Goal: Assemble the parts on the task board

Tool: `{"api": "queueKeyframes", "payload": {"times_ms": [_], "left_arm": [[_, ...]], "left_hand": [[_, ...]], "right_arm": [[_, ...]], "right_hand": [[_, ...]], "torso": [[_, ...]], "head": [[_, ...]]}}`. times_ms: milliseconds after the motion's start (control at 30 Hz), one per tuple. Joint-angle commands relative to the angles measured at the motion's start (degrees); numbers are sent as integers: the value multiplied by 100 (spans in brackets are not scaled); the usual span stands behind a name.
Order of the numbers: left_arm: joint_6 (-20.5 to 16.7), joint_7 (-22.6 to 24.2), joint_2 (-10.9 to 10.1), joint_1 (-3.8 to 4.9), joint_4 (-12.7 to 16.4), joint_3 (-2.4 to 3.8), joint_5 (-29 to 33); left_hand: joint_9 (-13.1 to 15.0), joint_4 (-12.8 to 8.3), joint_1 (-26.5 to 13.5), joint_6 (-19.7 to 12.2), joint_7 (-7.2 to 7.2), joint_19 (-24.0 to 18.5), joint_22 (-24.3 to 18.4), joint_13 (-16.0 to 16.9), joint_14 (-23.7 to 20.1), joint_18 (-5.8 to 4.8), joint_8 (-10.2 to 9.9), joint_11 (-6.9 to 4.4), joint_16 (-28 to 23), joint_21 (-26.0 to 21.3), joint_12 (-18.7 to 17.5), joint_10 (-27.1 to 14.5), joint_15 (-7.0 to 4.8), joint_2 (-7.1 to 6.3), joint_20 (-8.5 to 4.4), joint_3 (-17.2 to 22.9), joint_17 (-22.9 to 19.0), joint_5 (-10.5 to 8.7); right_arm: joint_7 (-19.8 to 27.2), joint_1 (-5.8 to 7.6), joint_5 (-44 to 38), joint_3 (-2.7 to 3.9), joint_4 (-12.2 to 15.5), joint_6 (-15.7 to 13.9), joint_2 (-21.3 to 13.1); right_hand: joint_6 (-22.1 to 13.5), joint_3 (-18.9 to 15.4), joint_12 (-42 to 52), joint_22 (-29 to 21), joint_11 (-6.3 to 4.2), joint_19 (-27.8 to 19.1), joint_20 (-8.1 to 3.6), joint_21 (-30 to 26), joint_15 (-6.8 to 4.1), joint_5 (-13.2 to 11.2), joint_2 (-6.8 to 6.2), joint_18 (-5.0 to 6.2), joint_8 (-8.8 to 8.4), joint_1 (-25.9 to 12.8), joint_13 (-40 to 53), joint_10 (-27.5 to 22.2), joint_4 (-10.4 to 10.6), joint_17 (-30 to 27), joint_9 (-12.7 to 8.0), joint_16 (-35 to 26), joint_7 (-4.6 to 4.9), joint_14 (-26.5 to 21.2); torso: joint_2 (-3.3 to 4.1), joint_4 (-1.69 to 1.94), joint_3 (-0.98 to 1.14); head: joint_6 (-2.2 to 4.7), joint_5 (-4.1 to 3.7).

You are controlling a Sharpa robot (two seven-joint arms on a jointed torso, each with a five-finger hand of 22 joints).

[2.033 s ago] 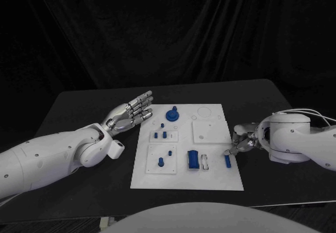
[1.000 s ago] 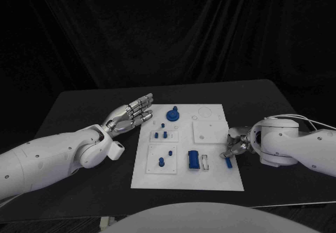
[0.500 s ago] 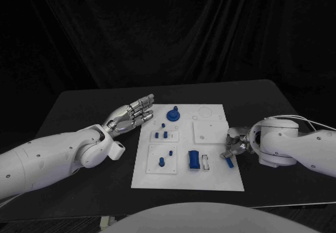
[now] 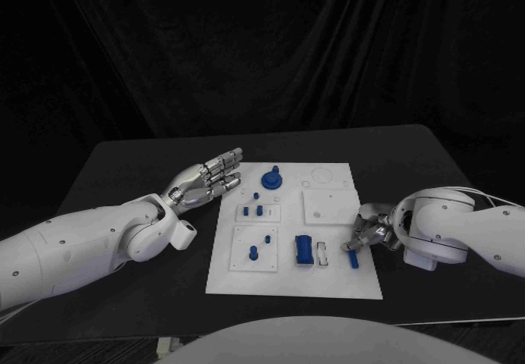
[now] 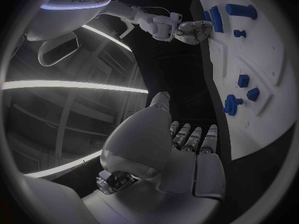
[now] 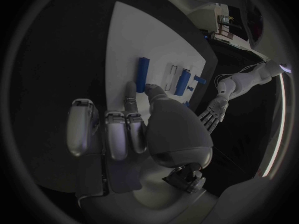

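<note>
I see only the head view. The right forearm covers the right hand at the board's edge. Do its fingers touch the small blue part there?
Observer: In the right wrist view the right hand has its thumb and one finger on either side of the near end of the small blue part. I cannot confirm a firm pinch.
Operator: Does the part lie flat?
Observer: It seems flat on the task board.
Operator: And the other fingers?
Observer: They lie apart from the part.

White task board (image 4: 328,280) mid-table; blue parts (image 4: 302,249) on it
</note>
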Motion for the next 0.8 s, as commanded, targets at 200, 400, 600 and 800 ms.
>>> {"api": "queueKeyframes", "payload": {"times_ms": [200, 400, 600, 800], "left_arm": [[74, 343, 30, -12, 0, 6, 18], [94, 330, 55, -13, -12, 6, 18], [120, 319, 71, -16, -18, 6, 18], [132, 306, 64, -18, -16, 6, 18]], "left_hand": [[5, -6, 9, -7, 30, 1, 6, 8, -10, 71, 22, 52, -11, -2, 25, 4, 41, -33, 56, 29, -2, 13], [5, -6, 9, -7, 30, 1, 6, 8, -10, 71, 22, 52, -11, -2, 25, 4, 41, -33, 56, 29, -2, 13], [5, -8, 11, -1, 38, 2, 8, 9, -10, 70, 23, 52, -11, -1, 26, 5, 41, -33, 56, 31, -3, 14], [5, -8, 11, -1, 38, 2, 8, 9, -10, 70, 23, 52, -11, -1, 26, 5, 41, -33, 56, 31, -3, 14]], "right_arm": [[-118, 16, 1109, -42, 89, -205, -27], [-110, 54, 1281, -42, 143, -332, -3], [-78, 65, 1372, -42, 171, -573, 55], [-62, 67, 1409, -42, 175, -727, 79]], "right_hand": [[-373, 212, 15, 1025, -38, 153, -59, -64, -41, 127, -25, 104, 69, -97, 1509, 607, -139, 1336, -55, -33, -319, 559], [-405, 261, 15, 1021, -38, 148, -60, -82, -42, 179, -30, 107, 92, -115, 1509, 607, -159, 1333, -35, -34, -318, 558], [-425, 284, 15, 1017, -36, 144, -60, -96, -41, 210, -38, 110, 103, -131, 1509, 607, -168, 1324, -26, -40, -315, 556], [-438, 292, 15, 1015, -34, 142, -60, -103, -40, 216, -46, 111, 108, -146, 1509, 607, -169, 1316, -22, -44, -310, 554]], "torso": [[-7, -3, 2], [-5, 1, 2], [-6, 5, 1], [2, 4, 1]], "head": [[-1, -27], [-1, -45], [-1, -42], [-1, -19]]}}
